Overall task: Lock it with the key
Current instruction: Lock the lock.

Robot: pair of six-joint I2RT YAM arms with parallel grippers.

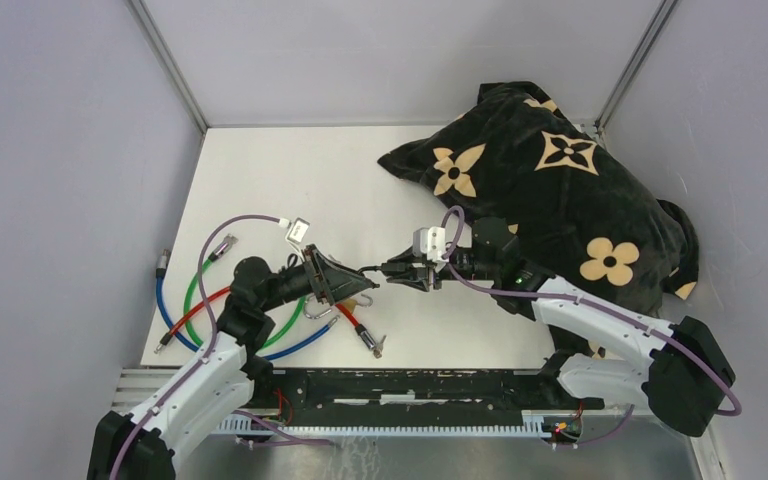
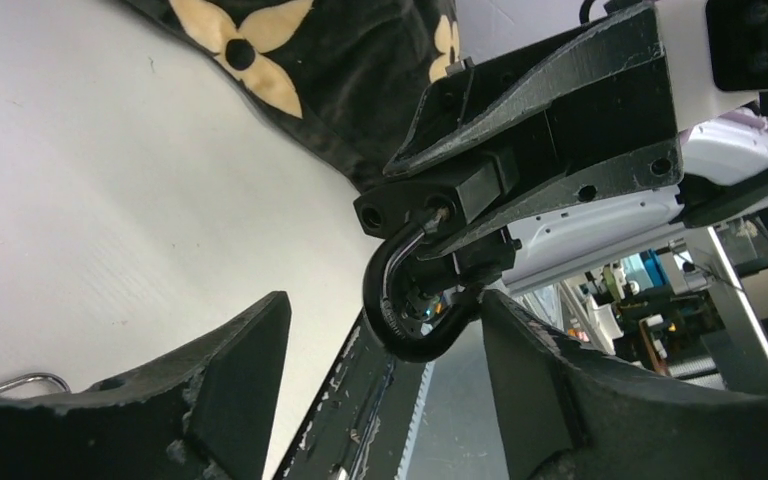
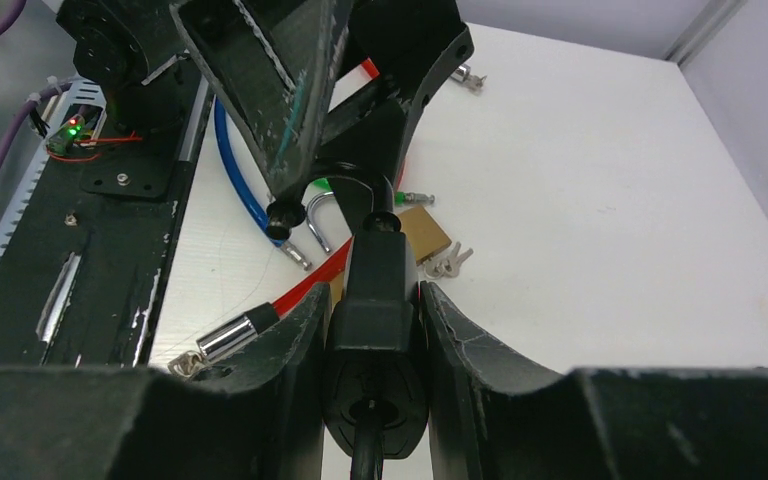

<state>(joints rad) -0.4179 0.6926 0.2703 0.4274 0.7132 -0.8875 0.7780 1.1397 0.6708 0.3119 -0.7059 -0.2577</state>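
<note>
A: Looking for the black lock (image 3: pixel 378 262)?
B: Held off the table (image 1: pixel 290 170), between the two arms; the right gripper (image 1: pixel 412 272) is clamped on its body.
A: And the left gripper (image 2: pixel 383 310)?
B: Fingers spread apart, the lock's curved shackle (image 2: pixel 412 350) sitting in the gap between them.

This is a robotics lab test cell. A flat white tabletop (image 1: pixel 360 180) sits boxed in by plain pale grey wall panels (image 1: pixel 60 150), with bare aluminium corner posts (image 1: pixel 170 65) at 11 and 1 o'clock. At 6 o'clock, a scuffed black mounting rail (image 1: pixel 410 385) carries two white-and-black robot arms (image 1: pixel 600 320), loose purple cabling (image 1: pixel 260 222) and a small exposed circuit board with a green light (image 3: pixel 70 135). Beyond the table edge, the left wrist view catches crowded equipment racks (image 2: pixel 650 290).
</note>
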